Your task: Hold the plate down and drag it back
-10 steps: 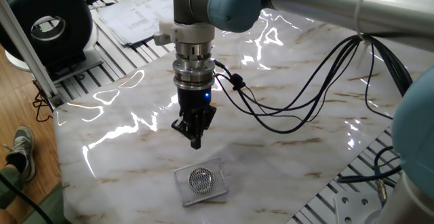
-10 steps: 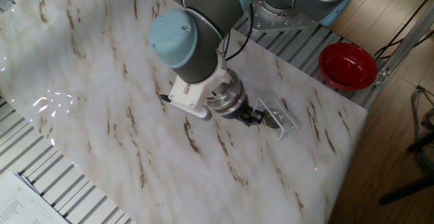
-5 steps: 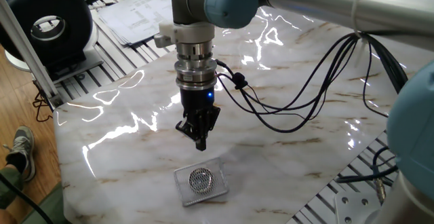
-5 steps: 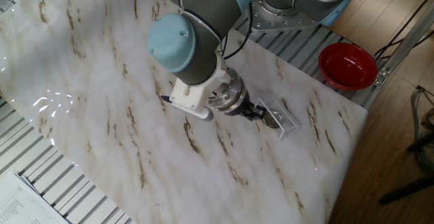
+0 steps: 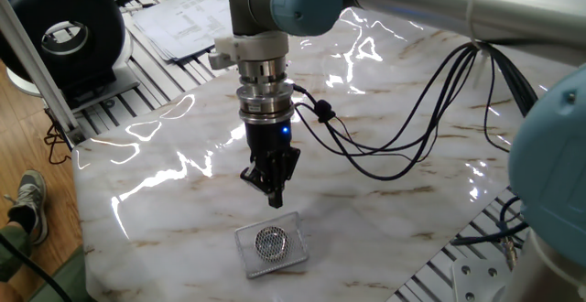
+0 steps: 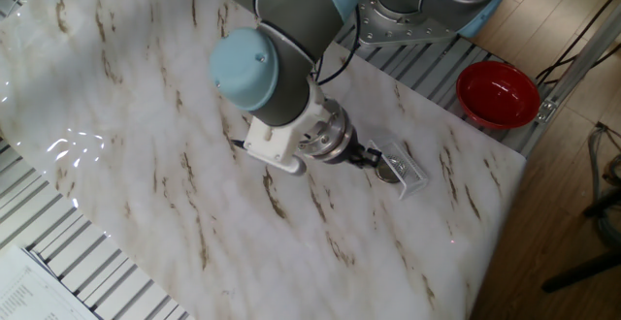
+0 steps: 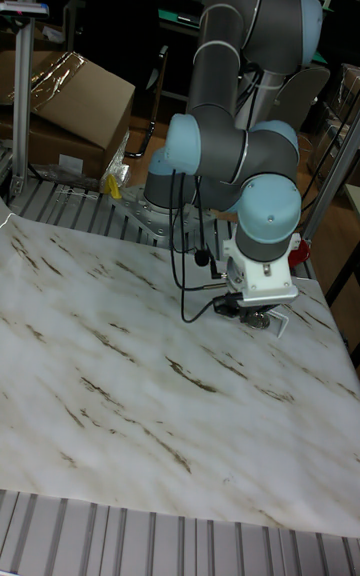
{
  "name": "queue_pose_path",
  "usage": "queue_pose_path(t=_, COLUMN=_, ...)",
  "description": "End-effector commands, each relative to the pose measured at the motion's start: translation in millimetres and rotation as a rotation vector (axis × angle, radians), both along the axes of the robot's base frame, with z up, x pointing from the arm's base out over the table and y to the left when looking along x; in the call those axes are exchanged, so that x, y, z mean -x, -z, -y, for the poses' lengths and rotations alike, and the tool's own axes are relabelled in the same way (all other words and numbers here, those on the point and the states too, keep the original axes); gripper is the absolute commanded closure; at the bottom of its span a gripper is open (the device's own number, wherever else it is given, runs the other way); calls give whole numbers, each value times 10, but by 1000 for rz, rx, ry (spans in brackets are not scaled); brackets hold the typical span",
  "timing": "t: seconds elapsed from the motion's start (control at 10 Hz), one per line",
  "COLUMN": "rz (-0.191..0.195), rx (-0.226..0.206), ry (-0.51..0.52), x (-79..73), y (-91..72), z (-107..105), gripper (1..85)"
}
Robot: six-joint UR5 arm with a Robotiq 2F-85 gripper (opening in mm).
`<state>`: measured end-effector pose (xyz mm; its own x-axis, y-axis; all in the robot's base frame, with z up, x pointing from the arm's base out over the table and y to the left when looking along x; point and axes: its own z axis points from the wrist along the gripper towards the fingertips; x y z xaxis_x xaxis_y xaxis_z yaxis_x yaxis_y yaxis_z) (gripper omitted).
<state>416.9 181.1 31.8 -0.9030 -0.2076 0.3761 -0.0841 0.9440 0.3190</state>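
- since a second ago your gripper [image 5: 274, 195] has moved level a little toward the plate [image 5: 270, 242]; the plate has not shifted.
- your fingers look pinched together into one point with nothing between them.
- the plate lies flat inside the clear square box [image 5: 295, 252], near the table [image 5: 165, 210] edge closest to the camera in one fixed view; the box holds only that plate as far as you can see.
- in that view the plate sits just below and ahead of your fingertip point, apart from it, not yet touched.
- in the other fixed view your gripper [image 6: 370, 158] is just beside the box [image 6: 412, 170], with the plate [image 6: 387, 174] right past the tip.
- judging from this, you likely need to go on forward and down onto the mesh centre before dragging.
- a red bowl [image 6: 498, 93] stands off the table, well apart; it looks empty.
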Motion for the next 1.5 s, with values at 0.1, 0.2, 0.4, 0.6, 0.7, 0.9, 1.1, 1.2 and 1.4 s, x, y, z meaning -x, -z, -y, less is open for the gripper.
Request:
queue_pose_path(t=0.1, rz=-32, rx=-91, ry=47, x=-34, y=17, z=-234, gripper=843)
queue_pose_path(t=0.2, rz=-43, rx=-114, ry=49, x=-6, y=-8, z=-290, gripper=843)
queue_pose_path(t=0.4, rz=-46, rx=-101, ry=33, x=20, y=19, z=-239, gripper=843)
queue_pose_path(t=0.6, rz=-47, rx=-93, ry=30, x=18, y=91, z=-219, gripper=843)
queue_pose_path(t=0.7, rz=-47, rx=-92, ry=31, x=21, y=117, z=-217, gripper=843)
queue_pose_path(t=0.9, rz=-65, rx=-124, ry=55, x=42, y=82, z=-296, gripper=843)
queue_pose_path(t=1.1, rz=-83, rx=-137, ry=60, x=79, y=58, z=-318, gripper=843)
queue_pose_path(t=1.2, rz=-85, rx=-142, ry=61, x=83, y=65, z=-320, gripper=843)
queue_pose_path(t=1.4, rz=-86, rx=-145, ry=60, x=92, y=107, z=-324, gripper=843)
